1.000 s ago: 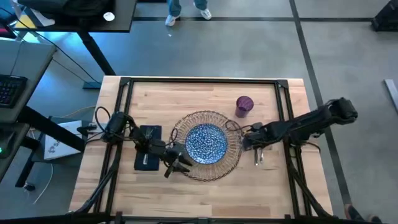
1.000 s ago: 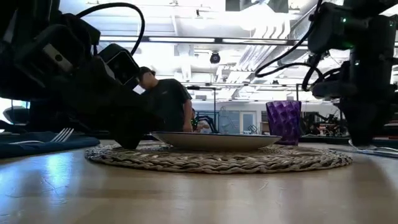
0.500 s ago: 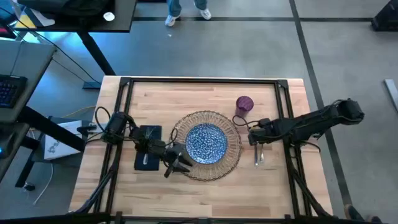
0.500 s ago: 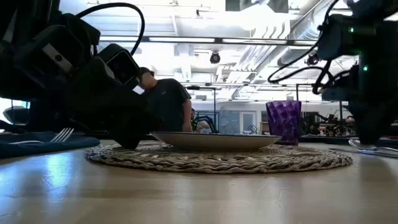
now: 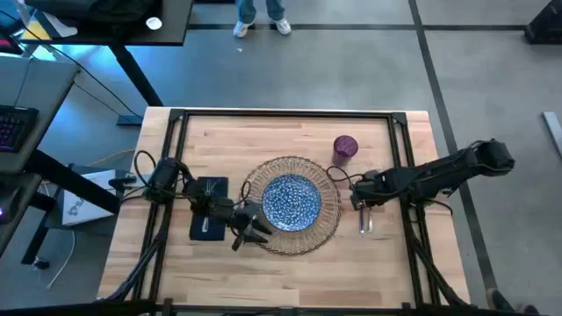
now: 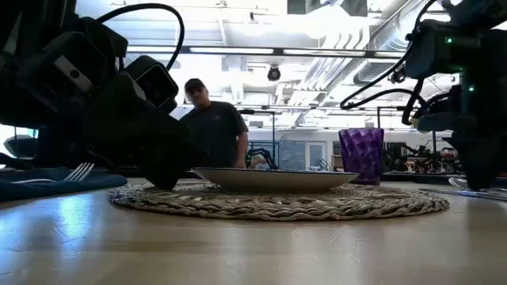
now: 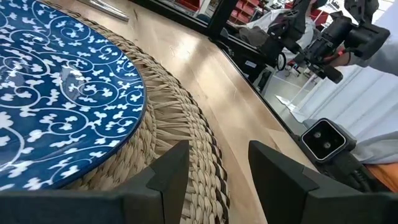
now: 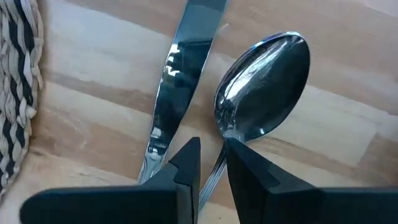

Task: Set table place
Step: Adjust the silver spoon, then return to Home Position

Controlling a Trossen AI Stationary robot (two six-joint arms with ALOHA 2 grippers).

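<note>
The blue-white plate (image 5: 292, 200) sits on the round woven mat (image 5: 327, 219) in the middle of the table (image 5: 290, 132). The purple cup (image 5: 345, 147) stands upright beyond the mat's right side. A dark napkin (image 5: 209, 189) with a fork (image 6: 79, 170) on it lies left of the mat. A knife (image 8: 180, 81) and a spoon (image 8: 264, 81) lie side by side on the wood right of the mat. My right gripper (image 8: 212, 163) points down over them, its fingers a narrow gap apart. My left gripper (image 7: 217, 180) is open, low over the mat's near left rim. My right gripper comes from above, and the spoon's handle (image 8: 216, 175), near its bowl, shows in the narrow gap between the fingers. I cannot tell whether the fingertips touch it. The spoon lies flat on the table.
A black rail frame (image 5: 281, 114) runs around the tabletop. A person (image 6: 210, 131) stands in the room beyond the far edge. Bare wood lies along the table's near side (image 5: 290, 276) and far side.
My right gripper has gone toward the table's right edge, from the mat's right rim to above the knife and spoon. The person behind the table has shifted.
</note>
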